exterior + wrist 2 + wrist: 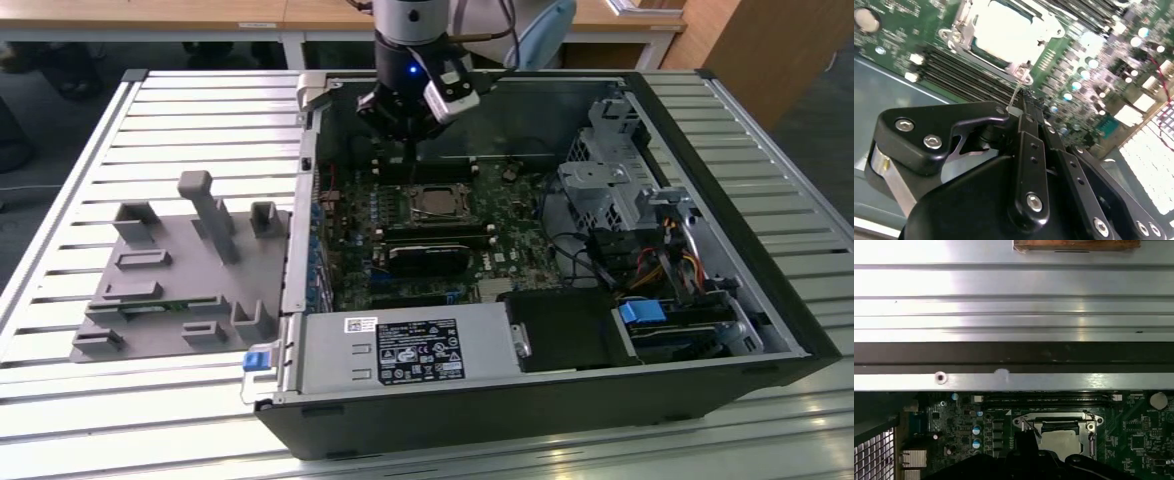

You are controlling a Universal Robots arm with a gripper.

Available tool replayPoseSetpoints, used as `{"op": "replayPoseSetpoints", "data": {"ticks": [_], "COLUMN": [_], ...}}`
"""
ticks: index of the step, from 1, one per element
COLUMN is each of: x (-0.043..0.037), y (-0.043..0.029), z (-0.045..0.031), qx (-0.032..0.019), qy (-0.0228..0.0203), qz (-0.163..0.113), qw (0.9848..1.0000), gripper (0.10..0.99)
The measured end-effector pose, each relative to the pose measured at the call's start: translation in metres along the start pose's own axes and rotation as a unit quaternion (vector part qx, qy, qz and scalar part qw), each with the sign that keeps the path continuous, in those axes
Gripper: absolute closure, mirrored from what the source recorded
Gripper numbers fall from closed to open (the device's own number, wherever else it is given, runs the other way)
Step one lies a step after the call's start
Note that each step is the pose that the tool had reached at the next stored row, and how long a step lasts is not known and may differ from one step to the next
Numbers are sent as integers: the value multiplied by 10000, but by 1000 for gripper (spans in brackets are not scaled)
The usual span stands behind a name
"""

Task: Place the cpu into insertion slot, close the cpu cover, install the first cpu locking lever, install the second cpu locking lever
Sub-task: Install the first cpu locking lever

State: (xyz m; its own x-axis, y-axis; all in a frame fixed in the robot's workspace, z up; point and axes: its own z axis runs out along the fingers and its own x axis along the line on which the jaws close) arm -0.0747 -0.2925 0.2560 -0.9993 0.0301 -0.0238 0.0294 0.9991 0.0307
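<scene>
The cpu [1004,30] lies in the insertion slot [1060,426] under the cpu cover [965,22]. From one corner a thin locking lever [1014,96] reaches my gripper [1023,103], fingers pinched together, just beside the socket.

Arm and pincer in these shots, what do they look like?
Silver-grey arm with a black wrist section showing a small blue light. The pincer is matte black: jointed link bars held by silver screws. A white-and-black box is mounted beside the wrist.
</scene>
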Motion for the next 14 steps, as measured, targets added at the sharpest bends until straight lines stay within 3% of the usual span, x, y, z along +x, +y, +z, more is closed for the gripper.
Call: {"op": "replayPoseSetpoints", "data": {"ticks": [4, 6, 9, 14], "x": [-126, -134, -134, -142], "y": [5, 4, 4, 3], "z": [7, 9, 11, 44], "qx": [-1, -34, -158, -173], "qy": [2, 3, 7, 8], "qz": [0, 1, 4, 4], "qw": [10000, 10000, 9999, 9998], "gripper": [980, 980, 980, 980]}}
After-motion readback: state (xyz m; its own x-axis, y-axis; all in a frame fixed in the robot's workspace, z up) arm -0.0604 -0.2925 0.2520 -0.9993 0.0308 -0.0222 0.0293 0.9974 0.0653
